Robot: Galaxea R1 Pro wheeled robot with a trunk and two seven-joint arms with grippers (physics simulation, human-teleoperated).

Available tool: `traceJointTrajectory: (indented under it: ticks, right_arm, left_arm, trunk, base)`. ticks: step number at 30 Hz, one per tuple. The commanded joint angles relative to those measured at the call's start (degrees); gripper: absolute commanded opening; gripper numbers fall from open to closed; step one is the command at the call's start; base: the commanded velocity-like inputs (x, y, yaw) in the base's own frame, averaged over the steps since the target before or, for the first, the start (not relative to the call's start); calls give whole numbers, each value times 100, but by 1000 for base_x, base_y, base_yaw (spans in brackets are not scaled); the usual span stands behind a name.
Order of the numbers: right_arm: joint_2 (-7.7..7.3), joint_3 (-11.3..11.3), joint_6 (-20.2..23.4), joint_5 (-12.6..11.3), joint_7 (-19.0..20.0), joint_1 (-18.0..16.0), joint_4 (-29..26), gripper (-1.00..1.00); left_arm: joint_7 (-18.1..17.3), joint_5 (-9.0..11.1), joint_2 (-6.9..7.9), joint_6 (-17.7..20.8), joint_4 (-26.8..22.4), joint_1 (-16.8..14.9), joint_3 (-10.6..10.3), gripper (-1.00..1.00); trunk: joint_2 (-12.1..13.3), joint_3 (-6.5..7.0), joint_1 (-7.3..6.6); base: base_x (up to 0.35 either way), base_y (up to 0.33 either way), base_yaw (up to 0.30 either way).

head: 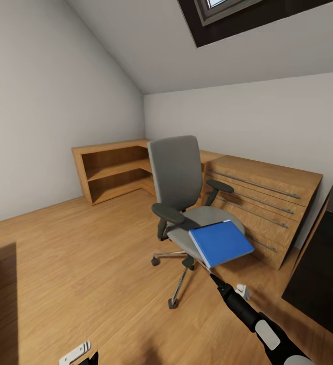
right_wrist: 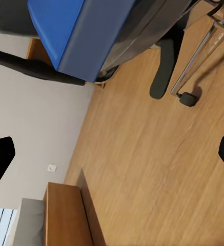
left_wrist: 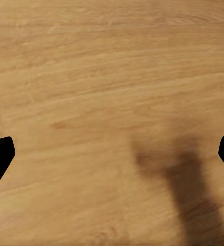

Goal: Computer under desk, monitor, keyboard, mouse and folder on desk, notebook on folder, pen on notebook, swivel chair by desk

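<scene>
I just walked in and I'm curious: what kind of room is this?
Probably an attic room used as a home office: a sloped ceiling with a skylight, a grey swivel chair holding a blue folder, and low wooden shelving.

The folder (head: 221, 243) lies on the swivel chair (head: 179, 187), before the shelving (head: 113, 170); the desk (head: 324, 268) stands right.

Wood floor (head: 85, 263) – swivel chair (head: 187, 203), shelving (head: 110, 170), drawer unit (head: 268, 203).
</scene>
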Motion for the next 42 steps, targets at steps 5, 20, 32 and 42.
traceJointTrajectory:
  ticks: [5,20,32,42]
  right_arm:
    - [1,-13,53,-46,33,-4,4,100]
    - [1,-8,174,-63,33,-4,-7,100]
    - [-8,-4,453,-56,32,-4,-20,100]
    - [-4,-4,457,-61,35,-4,-21,100]
  left_arm:
    - [33,39,7,-22,-9,-1,-13,100]
    - [32,54,12,-193,15,-1,-13,100]
    - [33,57,11,-198,15,-1,-13,100]
    - [33,57,12,-198,23,-1,-13,100]
  trunk:
    - [-2,-6,-1]
    - [-2,-6,-1]
    - [-2,-6,-1]
    - [-2,-6,-1]
  base:
    - [99,0,0]
    - [106,0,0]
    - [3,0,0]
    - [0,0,0]
